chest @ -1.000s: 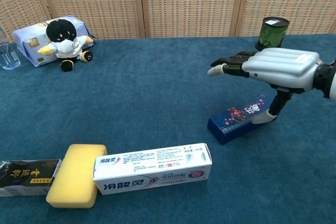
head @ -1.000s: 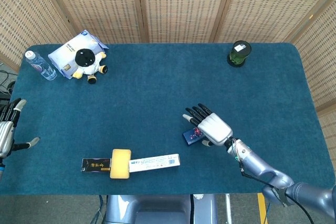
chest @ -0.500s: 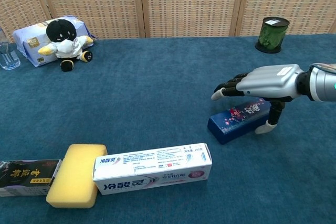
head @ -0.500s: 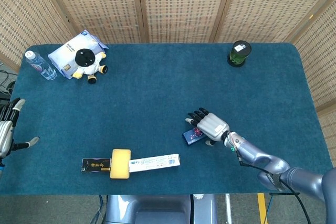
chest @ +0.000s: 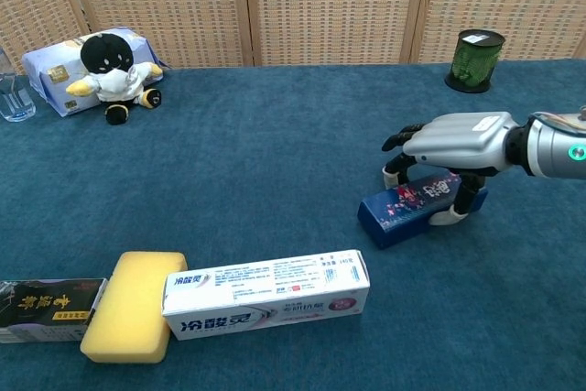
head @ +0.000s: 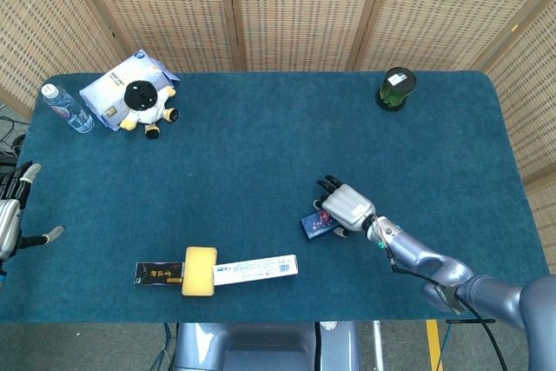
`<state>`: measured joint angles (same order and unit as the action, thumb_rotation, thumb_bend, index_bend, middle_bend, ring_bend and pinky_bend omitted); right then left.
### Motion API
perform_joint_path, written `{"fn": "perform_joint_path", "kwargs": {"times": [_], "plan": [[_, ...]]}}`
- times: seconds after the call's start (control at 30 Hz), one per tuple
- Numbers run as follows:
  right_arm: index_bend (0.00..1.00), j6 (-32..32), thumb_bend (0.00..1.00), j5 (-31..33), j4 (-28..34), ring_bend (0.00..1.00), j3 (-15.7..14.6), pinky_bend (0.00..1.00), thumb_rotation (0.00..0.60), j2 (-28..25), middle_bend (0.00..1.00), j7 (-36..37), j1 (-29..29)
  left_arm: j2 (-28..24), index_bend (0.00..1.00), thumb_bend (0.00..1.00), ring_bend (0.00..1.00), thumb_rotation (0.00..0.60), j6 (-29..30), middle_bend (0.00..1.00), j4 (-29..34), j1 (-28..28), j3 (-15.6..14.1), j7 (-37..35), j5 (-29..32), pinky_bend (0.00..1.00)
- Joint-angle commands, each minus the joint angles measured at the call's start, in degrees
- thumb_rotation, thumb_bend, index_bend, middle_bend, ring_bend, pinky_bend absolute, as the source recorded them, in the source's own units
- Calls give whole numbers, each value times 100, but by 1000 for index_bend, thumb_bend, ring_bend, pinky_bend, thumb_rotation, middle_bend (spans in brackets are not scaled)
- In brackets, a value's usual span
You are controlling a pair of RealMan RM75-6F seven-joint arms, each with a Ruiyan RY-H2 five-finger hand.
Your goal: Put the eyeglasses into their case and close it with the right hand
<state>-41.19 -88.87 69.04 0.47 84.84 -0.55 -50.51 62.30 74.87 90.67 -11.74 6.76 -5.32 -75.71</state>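
Where hand grips, case lies slanted.

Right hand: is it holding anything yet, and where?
The right hand clasps the blue case at its far-right end, thumb on the near side, fingers curled over the far side. The case lies on the table.

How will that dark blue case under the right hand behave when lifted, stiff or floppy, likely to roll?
The dark blue case looks box-shaped with flat faces, so probably rigid and unlikely to roll. The right hand spans it with fingers curled around both long sides, so it should lift level, though its glossy printed surface may slip. It seems small, likely light.
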Motion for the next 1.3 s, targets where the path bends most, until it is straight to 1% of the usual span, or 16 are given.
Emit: {"fn": "perform_joint_path", "kwargs": {"times": [0.03,0.07,0.1,0.17,0.23,0.3,0.33,0.43,0.63,0.7,0.73,0.83,0.9,1.03,1.13,1.3], "plan": [[532,-66,422,-29,-63,0,-9,31,600,48,441,43,11,-3,0,0,0,600,4,0,1,4,-2,-5,-2,0],[532,-76,422,-32,-75,0,-12,31,600,53,429,49,10,-3,0,0,0,600,5,0,2,3,-1,-5,-3,0],[517,-85,418,-33,-78,0,-15,31,600,48,396,54,10,-3,0,0,0,600,5,0,3,2,-1,-2,-6,0],[453,-39,398,-30,-6,0,-48,31,600,-19,331,111,2,-4,0,0,0,600,10,0,8,3,-3,-1,-11,0],[196,-36,290,2,99,0,-50,31,600,-91,118,146,10,-7,0,0,0,600,20,0,17,7,-5,-7,-23,0],[43,-88,216,33,219,0,-29,31,600,-163,10,142,32,-14,0,0,0,600,35,0,27,12,-9,-14,-41,0],[12,-118,187,41,263,0,-18,26,600,-191,0,128,42,-16,0,0,0,600,41,0,30,14,-11,-16,-49,0],[0,-281,156,123,547,0,64,8,600,-384,0,-5,106,-28,0,0,0,600,66,0,50,24,-24,-34,-91,0],[0,-653,156,400,1514,0,179,0,600,-1084,0,-542,366,-65,0,0,0,600,123,0,102,45,-69,-64,-220,0],[0,-946,144,466,1834,0,194,0,600,-1318,0,-714,554,-82,0,0,0,600,144,0,125,56,-87,-75,-260,0],[0,-1070,123,476,1926,0,192,0,600,-1392,0,-761,633,-87,0,0,0,600,154,0,130,61,-91,-78,-272,0],[0,-1773,37,458,2197,0,159,0,600,-1661,0,-917,1068,-94,0,0,0,600,188,0,126,78,-99,-69,-288,0],[0,-2274,11,428,2256,0,117,0,600,-1768,0,-945,1399,-80,0,0,0,600,198,0,102,87,-100,-41,-272,0],[0,-2901,0,436,2247,0,7,0,600,-1960,0,-721,1933,-68,0,0,0,600,191,0,79,94,-113,-25,-264,0],[0,-3490,0,510,2019,0,1,0,600,-1897,0,-499,2386,-58,0,0,0,600,265,0,36,131,-155,-71,-366,0],[0,-4139,0,735,1593,0,-27,0,600,-1700,0,23,3054,34,0,0,0,600,417,0,-161,202,-233,-190,-558,0]]}}
